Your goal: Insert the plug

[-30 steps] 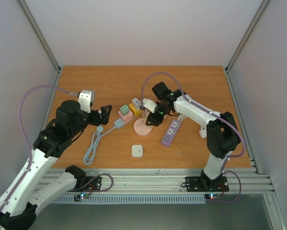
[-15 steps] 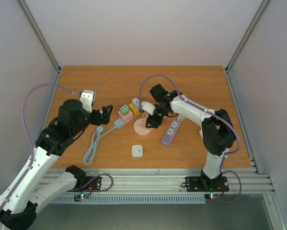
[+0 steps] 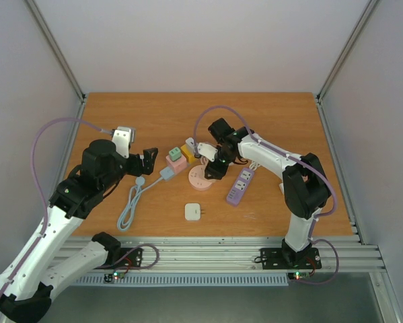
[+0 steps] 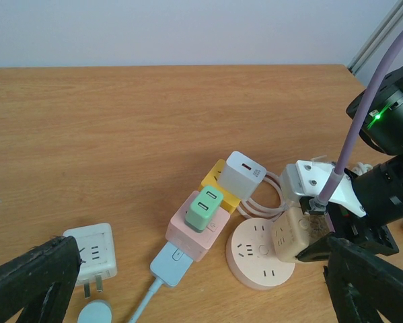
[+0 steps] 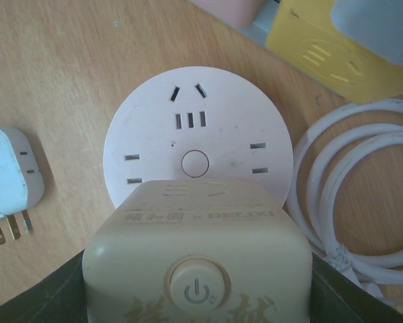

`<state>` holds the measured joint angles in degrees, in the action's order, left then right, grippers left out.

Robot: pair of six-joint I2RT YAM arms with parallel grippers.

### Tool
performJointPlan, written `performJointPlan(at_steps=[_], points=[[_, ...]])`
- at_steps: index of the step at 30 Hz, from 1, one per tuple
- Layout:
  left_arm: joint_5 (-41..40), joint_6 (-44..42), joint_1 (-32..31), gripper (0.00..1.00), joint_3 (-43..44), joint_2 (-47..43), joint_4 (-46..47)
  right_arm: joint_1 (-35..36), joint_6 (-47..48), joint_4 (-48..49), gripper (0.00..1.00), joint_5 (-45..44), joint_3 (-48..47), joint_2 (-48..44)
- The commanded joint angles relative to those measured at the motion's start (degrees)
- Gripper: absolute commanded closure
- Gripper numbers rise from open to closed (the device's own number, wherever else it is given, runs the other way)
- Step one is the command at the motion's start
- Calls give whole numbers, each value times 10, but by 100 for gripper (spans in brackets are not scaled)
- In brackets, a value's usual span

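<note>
My right gripper (image 3: 212, 168) is shut on a beige cube plug (image 5: 194, 262) with a power button on its face. It holds the plug tilted over the right edge of a round pink socket (image 5: 188, 145) lying flat on the table. The plug's prongs are hidden. In the left wrist view the beige plug (image 4: 297, 232) sits over the right side of the round socket (image 4: 255, 259). My left gripper (image 3: 147, 160) is open and empty, hovering left of the socket cluster, its fingers (image 4: 33, 282) spread wide.
A pink cube with a green charger (image 4: 202, 215) and a yellow cube with a white charger (image 4: 240, 176) sit behind the socket. Around them lie a blue plug (image 4: 169, 264) with its cable, a white adapter (image 4: 93, 252), a purple power strip (image 3: 240, 185), a white square adapter (image 3: 193, 212) and a coiled white cable (image 5: 349, 175).
My right gripper has stayed nearly still over the round socket with the beige plug. The left arm has moved only a little.
</note>
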<state>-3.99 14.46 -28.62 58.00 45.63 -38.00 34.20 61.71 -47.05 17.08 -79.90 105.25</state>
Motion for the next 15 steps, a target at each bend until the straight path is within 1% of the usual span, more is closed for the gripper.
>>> performJointPlan(at_steps=[1, 8, 15], points=[[-9, -12, 1, 1, -2, -1, 5, 2, 9, -5, 77, -27, -10, 0], [-8, -12, 1, 1, -3, -1, 5, 4, 10, -21, 77, -22, -12, 17], [-7, -14, 1, 1, -3, 1, 6, 17, -1, -13, 76, -26, 1, 43]])
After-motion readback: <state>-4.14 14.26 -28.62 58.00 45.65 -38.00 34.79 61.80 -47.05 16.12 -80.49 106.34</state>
